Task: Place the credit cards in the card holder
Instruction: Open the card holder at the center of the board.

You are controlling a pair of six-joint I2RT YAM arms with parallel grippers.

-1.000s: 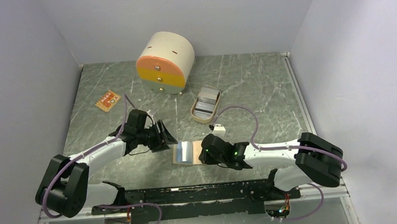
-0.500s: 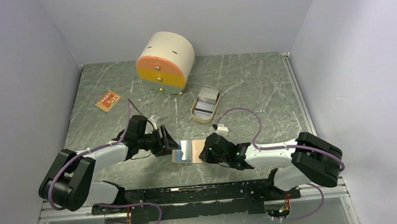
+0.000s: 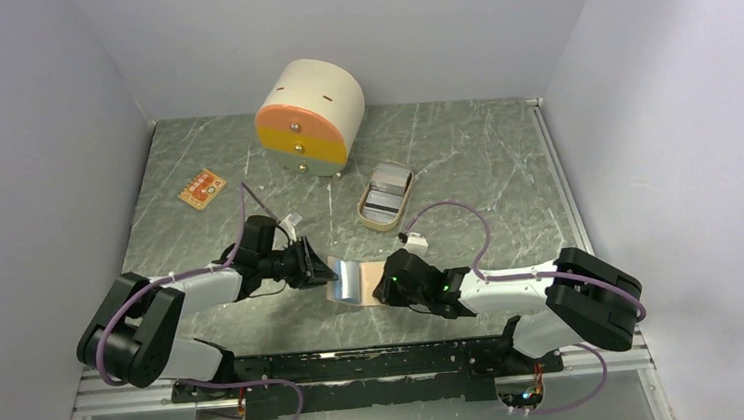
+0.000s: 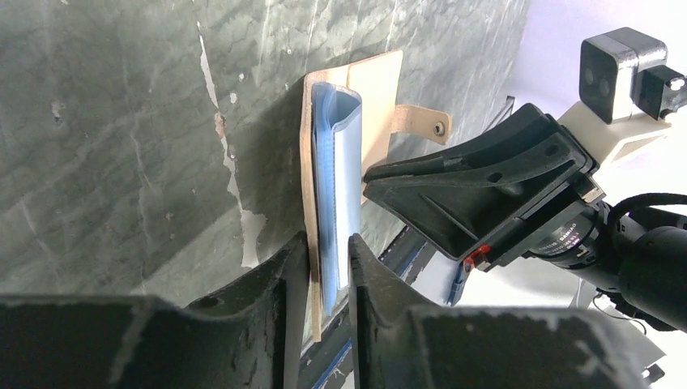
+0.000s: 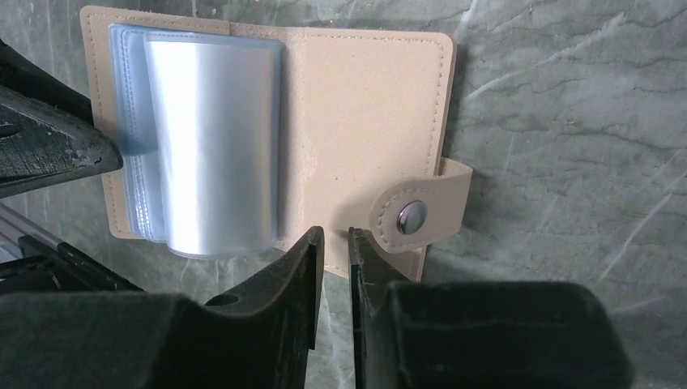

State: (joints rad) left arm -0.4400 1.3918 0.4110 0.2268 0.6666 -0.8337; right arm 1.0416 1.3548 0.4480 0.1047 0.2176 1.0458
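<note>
Tan leather-like folding card holder (image 5: 364,121): open on grey marbled table (image 3: 465,163); my left gripper (image 4: 328,243) pinches its sleeve-side cover; my right gripper (image 5: 332,235), jaws nearly together, tips on snap-tab cover

Top view: fixed, high above the near edge, looks down on the whole table (image 3: 464,153) from far off. Left wrist: very near and low, skims along the table at the card holder (image 4: 377,97), seen edge-on. Right wrist: very near, looks straight down on it. All three share the card holder.
</note>
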